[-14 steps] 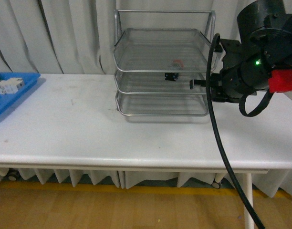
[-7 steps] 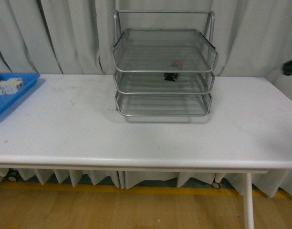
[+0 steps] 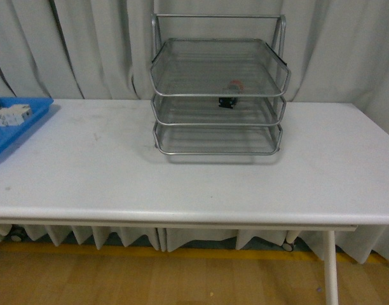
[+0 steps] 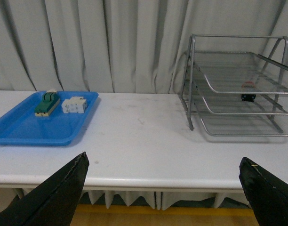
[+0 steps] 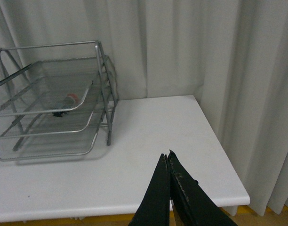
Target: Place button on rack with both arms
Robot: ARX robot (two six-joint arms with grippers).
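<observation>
1. Button [image 3: 234,86] sits on the middle tier of the rack [image 3: 217,149], toward the front right; red cap shows through the top mesh, dark body is just below it. Nothing touches it.
2. Rack stands upright at the back middle of the counter [image 3: 182,184], open front facing the robot, likely so an arm can reach in from the front.
3. Front view shows neither arm. Judging by that, the placing looks done.
4. Left end effector [image 4: 163,188]: fingers wide apart, nothing between them, well above the near counter edge and well apart from the rack.
5. Right end effector [image 5: 168,162]: fingertips pressed together, nothing held, over the right part of the counter, apart from the rack.
6. Blue tray [image 4: 21,134] lies at the far left of the counter holding a green-and-cream switch block [image 4: 46,102] and a white blocky part [image 4: 73,104] just beside it; both look like spare parts, not task items.
7. Risk, as a judgement: the button rests on open mesh, so a bump to the rack could tip it.
</observation>
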